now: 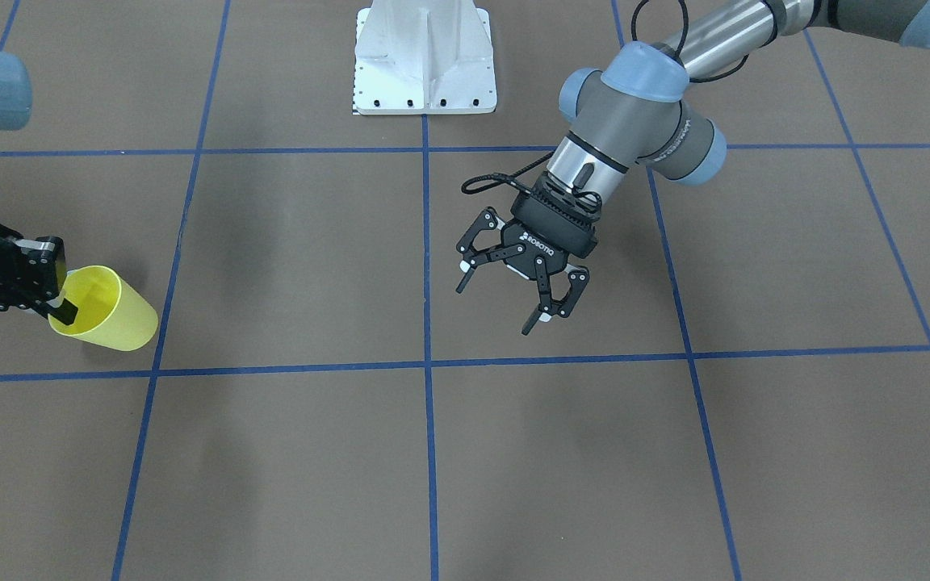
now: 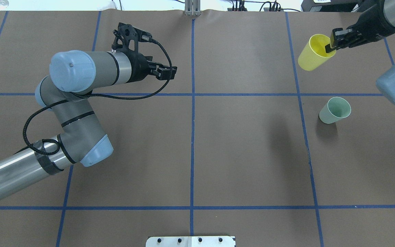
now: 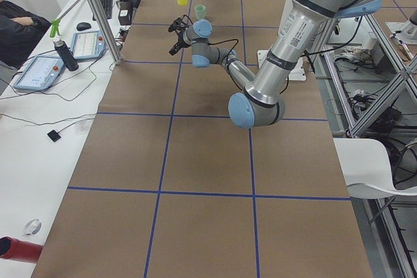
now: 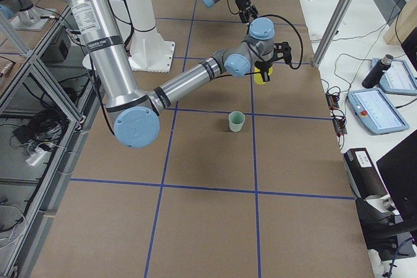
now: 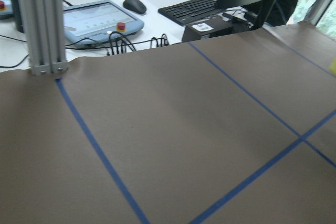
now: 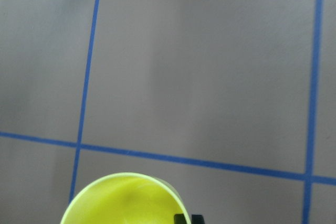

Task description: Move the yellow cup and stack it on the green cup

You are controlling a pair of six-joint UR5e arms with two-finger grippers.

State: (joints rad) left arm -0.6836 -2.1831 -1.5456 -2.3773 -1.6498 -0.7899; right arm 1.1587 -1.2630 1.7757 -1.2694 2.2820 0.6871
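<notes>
We see the yellow cup point(image 2: 314, 51) gripped at its rim by the right gripper point(image 2: 332, 44), with one black finger inside the mouth and the other outside the wall. The cup is tilted, its open mouth turned toward the gripper. Its base is clear of the table.

The green cup point(image 2: 334, 109) stands upright on the brown paper table point(image 1: 312, 258), mouth up, with nothing touching it. The yellow cup is near the green cup but apart from it, on the green cup's far side from the robot, with one blue tape line point(image 2: 341, 94) running between them.

The left gripper point(image 1: 493, 308) hangs above the table with its fingers spread wide and nothing between them. It is well apart from the green cup, toward the robot's left, past the table's central tape line. We read the white word "ROBOTIQ" on its black body, and the same word shows in part on the right gripper. Lettering on the left arm's grey wrist is too small for us to read.

A white base plate point(image 1: 425, 73) sits on the robot's side of the green cup, at the table's edge.
</notes>
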